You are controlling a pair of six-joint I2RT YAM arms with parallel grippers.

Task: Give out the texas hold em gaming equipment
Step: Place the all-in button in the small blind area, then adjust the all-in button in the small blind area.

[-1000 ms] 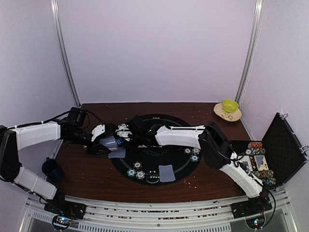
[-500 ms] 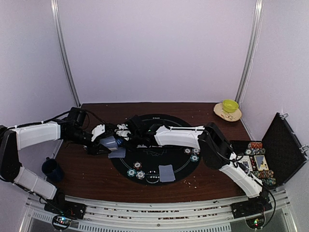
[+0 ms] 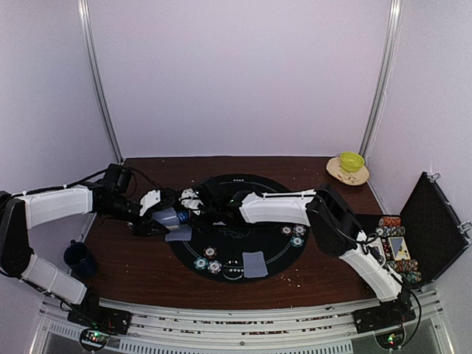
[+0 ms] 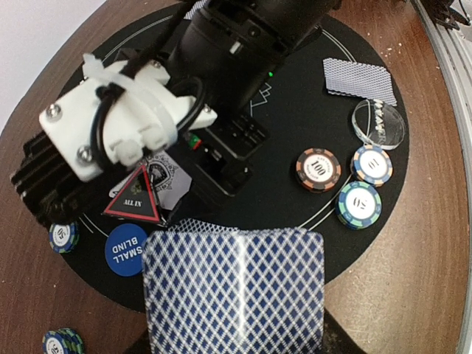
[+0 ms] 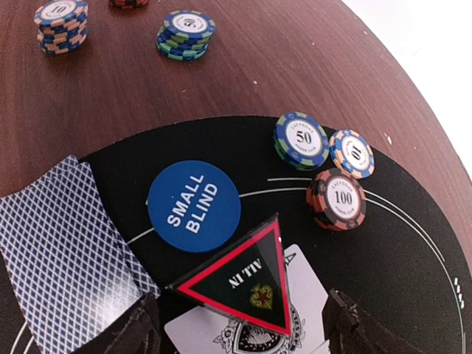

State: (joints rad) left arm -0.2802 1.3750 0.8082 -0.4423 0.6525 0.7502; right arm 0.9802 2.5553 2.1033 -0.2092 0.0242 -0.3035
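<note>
**Entry: seat layout, left edge of mat (image 5: 413, 243)**

- Step in hand (judged): setting out markers; dealing not yet done.
- Right tool (image 5: 243, 332): released, jaws wide apart on either side of triangle (image 5: 247, 284), gripping nothing.
- Triangle: appears to lie partly on a face-up card (image 5: 306, 295), just beside blue disc (image 5: 194, 206). Three chips (image 5: 338, 198) are near, on mat.
- Left tool (image 3: 164, 216): clenched on deck (image 4: 234, 291), backs up, near the right tool.
- Other: face-down cards (image 3: 254, 263) at near seat; more chips on bare surface (image 5: 243, 66).
- Next move (judged): right tool rises straight up so the triangle is not dragged, then pinches one card off the deck, not several.
</note>
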